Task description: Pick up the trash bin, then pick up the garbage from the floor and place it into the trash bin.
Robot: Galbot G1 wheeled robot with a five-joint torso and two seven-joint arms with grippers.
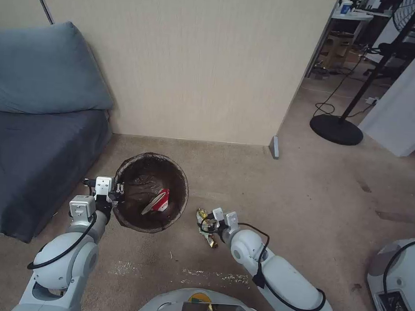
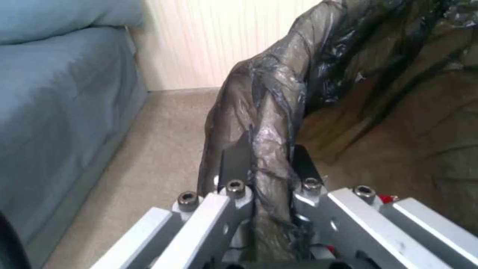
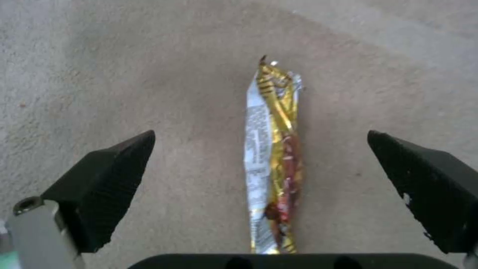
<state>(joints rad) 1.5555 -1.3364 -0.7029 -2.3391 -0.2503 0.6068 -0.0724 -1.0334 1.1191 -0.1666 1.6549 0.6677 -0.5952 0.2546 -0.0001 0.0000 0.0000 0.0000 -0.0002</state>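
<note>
The trash bin [image 1: 136, 167], round and lined with a dark brown bag, is held up off the carpet with a red-and-white packet [image 1: 159, 202] lying inside. My left gripper [image 1: 117, 193] is shut on its near-left rim. In the left wrist view the bag-covered rim [image 2: 269, 123] is pinched by the left gripper [image 2: 266, 158]. A piece of garbage, a long yellow snack wrapper [image 1: 206, 233], lies on the floor right of the bin. My right gripper [image 1: 211, 223] hovers over it, open. The wrapper [image 3: 274, 160] lies lengthwise midway between the right gripper's [image 3: 260, 135] spread black fingers [image 3: 107, 186], untouched.
A blue sofa [image 1: 29, 154] with a cushion stands close on the left of the bin. The beige wall [image 1: 199, 66] ends at a corner [image 1: 274, 147]. Beyond it are a black floor-stand base [image 1: 335, 129] and cables. A white machine [image 1: 399, 280] sits at the right.
</note>
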